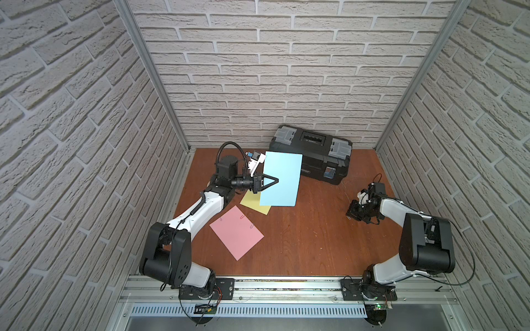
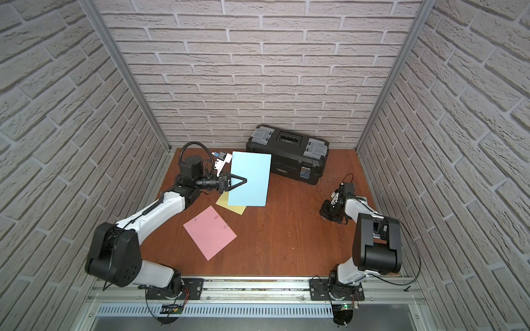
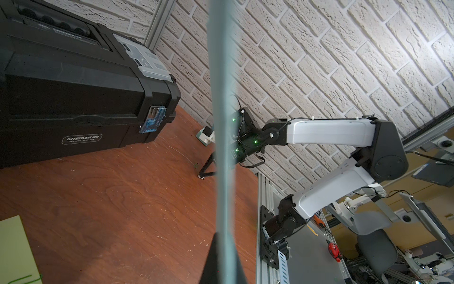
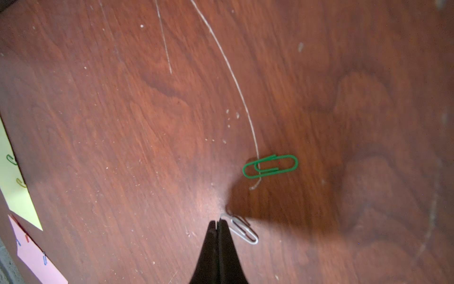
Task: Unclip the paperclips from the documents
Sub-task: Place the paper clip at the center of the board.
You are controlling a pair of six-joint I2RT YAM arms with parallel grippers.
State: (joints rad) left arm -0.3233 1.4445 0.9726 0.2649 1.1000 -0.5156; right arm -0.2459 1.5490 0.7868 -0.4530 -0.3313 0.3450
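The left hand (image 1: 276, 181) gripped the raised light blue sheet (image 1: 285, 172); the right hand (image 4: 217, 222), closed, touched a silver paperclip (image 4: 242, 230) on the table (image 4: 122, 123), right side.

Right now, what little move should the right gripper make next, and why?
Probably open the right gripper and drop the silver paperclip. Its shut jaws seem to pinch the clip's end just above the wooden table, with a green paperclip lying loose beside it.
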